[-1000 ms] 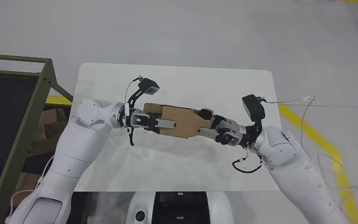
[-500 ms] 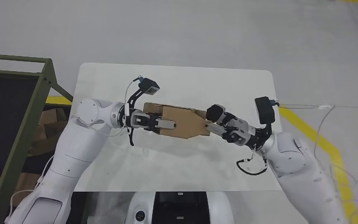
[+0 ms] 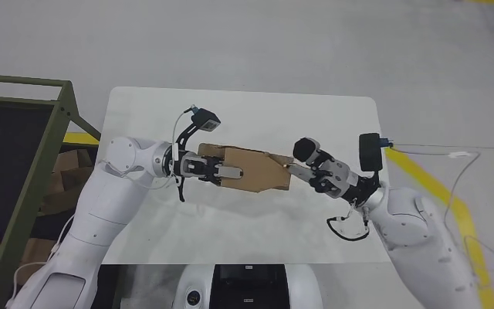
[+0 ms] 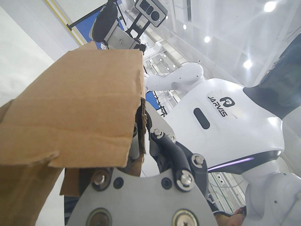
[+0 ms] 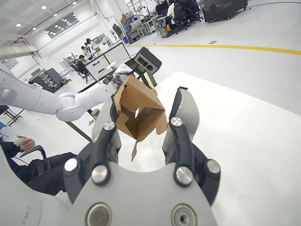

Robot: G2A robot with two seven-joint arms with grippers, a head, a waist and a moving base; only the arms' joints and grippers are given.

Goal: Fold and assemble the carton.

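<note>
A brown carton (image 3: 251,168), partly opened into a tube, hangs above the middle of the white table (image 3: 247,112). My left gripper (image 3: 218,170) is shut on its left end; in the left wrist view the carton (image 4: 70,104) has one wall pinched at my left gripper (image 4: 141,130). My right gripper (image 3: 298,164) is open at the carton's right end. In the right wrist view the carton's open end (image 5: 138,109) faces my right gripper (image 5: 145,99), framed between the spread fingers (image 5: 183,109). One finger lies against the carton's edge.
A dark green frame cart (image 3: 46,127) stands off the table's left side, with cardboard sheets (image 3: 65,166) stacked beside it. A yellow floor line (image 3: 421,181) runs past the table's right edge. The white tabletop under the carton is bare.
My right gripper has let go of the carton's right end, opened, and drawn back to the right. The left gripper and carton have stayed in place.
</note>
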